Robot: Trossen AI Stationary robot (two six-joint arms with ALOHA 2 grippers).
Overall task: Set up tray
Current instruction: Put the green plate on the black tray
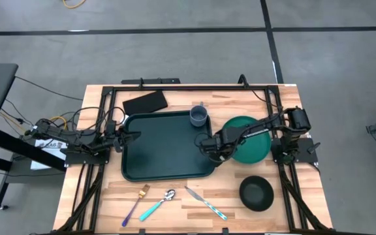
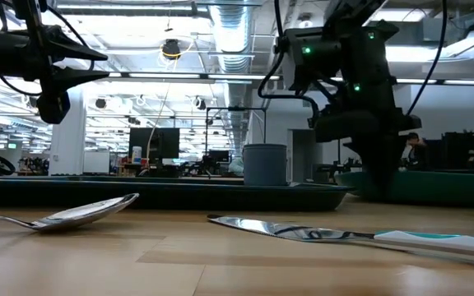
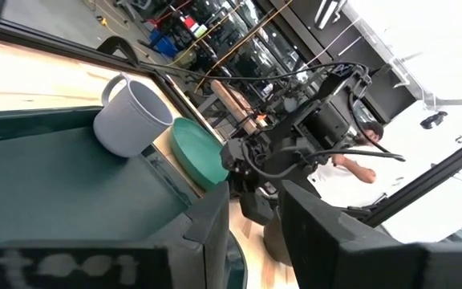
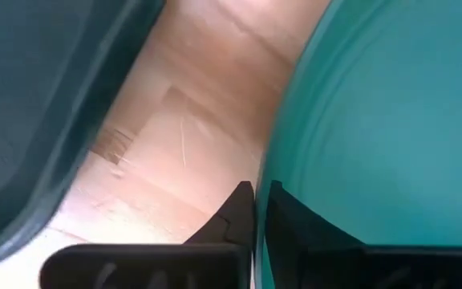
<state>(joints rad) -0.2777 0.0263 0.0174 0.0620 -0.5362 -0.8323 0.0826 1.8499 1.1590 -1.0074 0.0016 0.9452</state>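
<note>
The dark green tray point(image 1: 165, 147) lies flat in the middle of the table, with a grey cup point(image 1: 198, 116) standing in its far right corner. A round green plate point(image 1: 253, 147) sits just right of the tray. My right gripper point(image 1: 209, 147) reaches over the plate from the right and is shut on the plate's left rim, next to the tray's right edge. My left gripper point(image 1: 136, 137) hovers open above the tray's left rim; the low view shows the left gripper point(image 2: 97, 66) well above the table. My right gripper point(image 4: 259, 205) pinches the plate's rim point(image 4: 273, 172) on the side facing the tray, one finger on the table side and one finger point(image 4: 287, 221) on the plate's inner side. The fingers come from above, pointing down. The plate still rests on the table.
A flat black rectangle point(image 1: 145, 102) lies beyond the tray's far left corner. Near the table's front edge lie a fork point(image 1: 136, 202), a spoon point(image 1: 158, 204) and a knife point(image 1: 206, 202), with a black bowl point(image 1: 256, 193) to their right. Bare wood shows between tray and plate point(image 4: 183, 136).
</note>
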